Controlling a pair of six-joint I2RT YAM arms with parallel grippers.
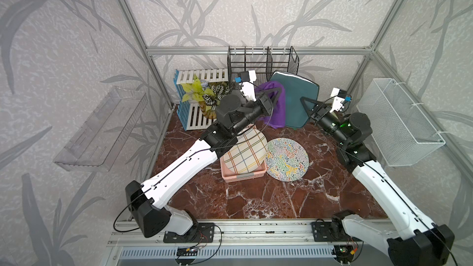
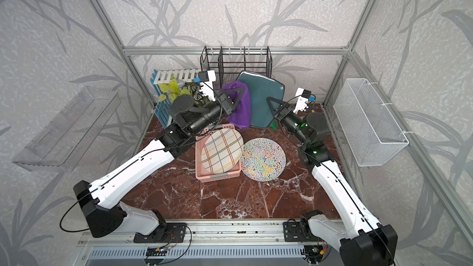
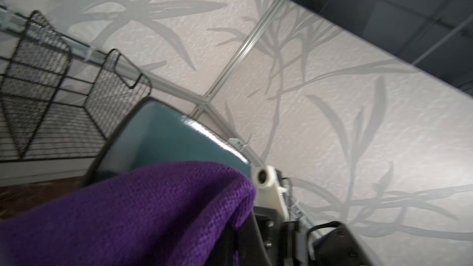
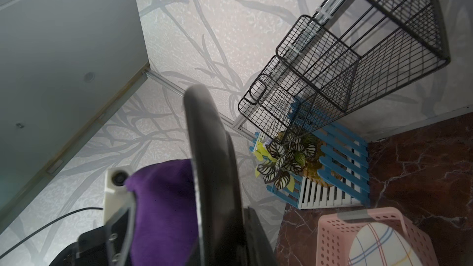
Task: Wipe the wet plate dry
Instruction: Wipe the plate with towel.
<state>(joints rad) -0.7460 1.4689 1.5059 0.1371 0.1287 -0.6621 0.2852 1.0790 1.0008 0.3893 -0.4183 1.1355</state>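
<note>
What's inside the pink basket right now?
A plaid-striped plate lies tilted in the pink basket, its edge rising over the rim. Nothing else shows, but the plate covers the basket floor and the left arm hides a far corner.

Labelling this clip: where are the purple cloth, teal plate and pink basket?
purple cloth (image 1: 277, 117): in a top view, hanging lower fold.
teal plate (image 1: 294, 90): in a top view, upper face.
pink basket (image 1: 243, 176): in a top view, near wall.
</note>
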